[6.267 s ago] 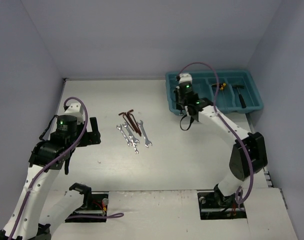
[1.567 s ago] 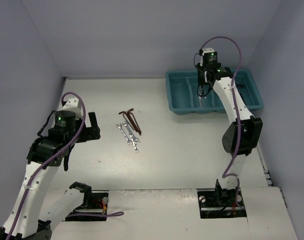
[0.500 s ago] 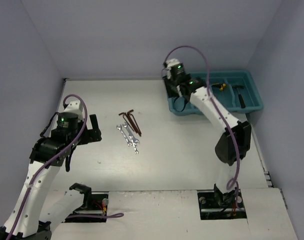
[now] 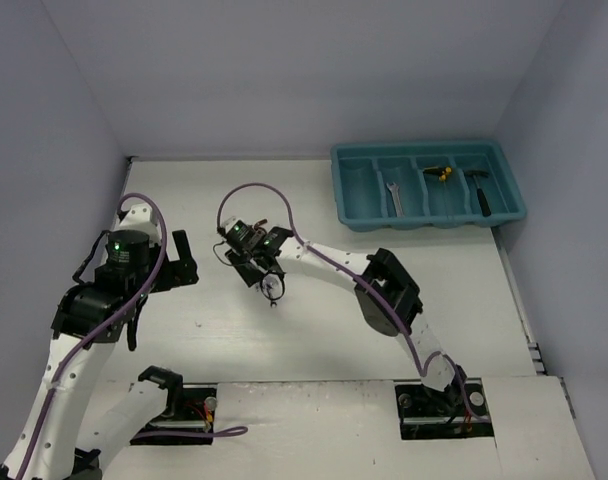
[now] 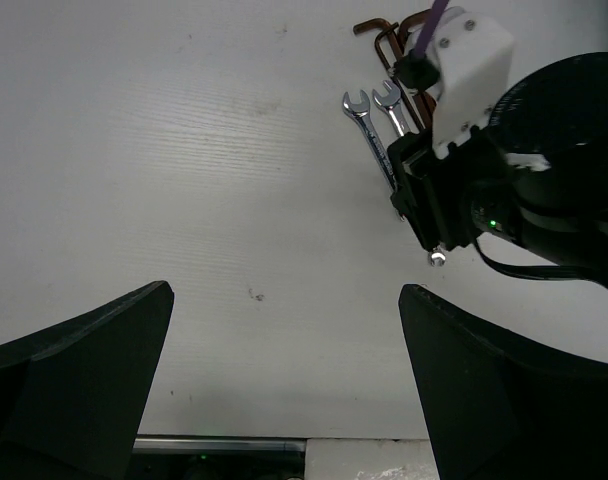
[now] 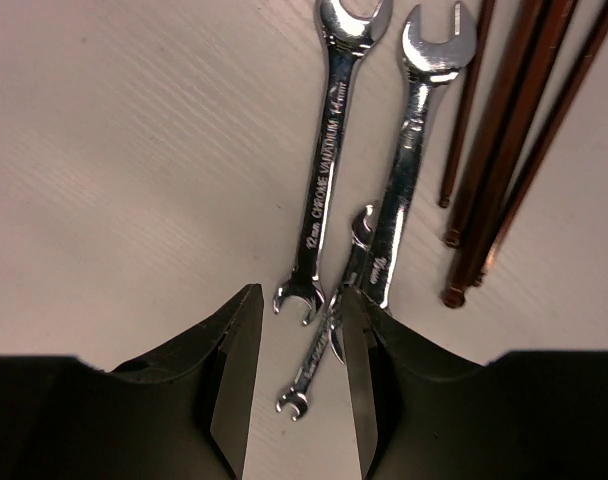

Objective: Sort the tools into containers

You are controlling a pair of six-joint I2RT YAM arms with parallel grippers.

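Right hand [image 6: 297, 305] hangs narrowly parted and empty over the near ends of three silver open-ended wrenches [image 6: 326, 190], bunched on the desk [image 6: 134, 150] beside the hex keys [image 6: 504, 150]. Judged rigid, light, slick chrome; grip one shank mid-length, across its flats, clear of neighbours. Left hand [image 5: 284, 300] wide, empty.

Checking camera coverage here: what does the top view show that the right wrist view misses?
Only the top view: the tray holding a wrench, yellow pieces and a hammer, plus the left arm. The right wrist view: three loose wrenches, one much smaller, and the hex keys on the table. Both: the open right gripper; from above it hides most of those loose tools.
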